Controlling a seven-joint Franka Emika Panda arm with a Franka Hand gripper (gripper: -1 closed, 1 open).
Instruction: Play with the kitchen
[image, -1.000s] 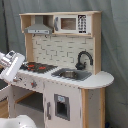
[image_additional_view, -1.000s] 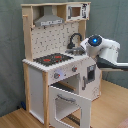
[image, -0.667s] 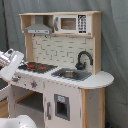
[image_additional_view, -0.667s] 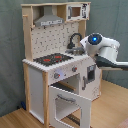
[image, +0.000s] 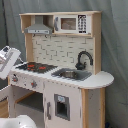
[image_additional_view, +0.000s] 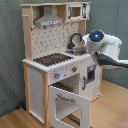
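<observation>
Kitchen fills centre frame in both exterior views, oven door hanging open at lower centre of the second exterior view. Arm at right, beside sink; gripper open, holding nothing. Best approach slowly, clearing faucet.

One kitchen: one hob with two red rings, one faucet, one sink, one hood, one microwave, two knobs.
</observation>
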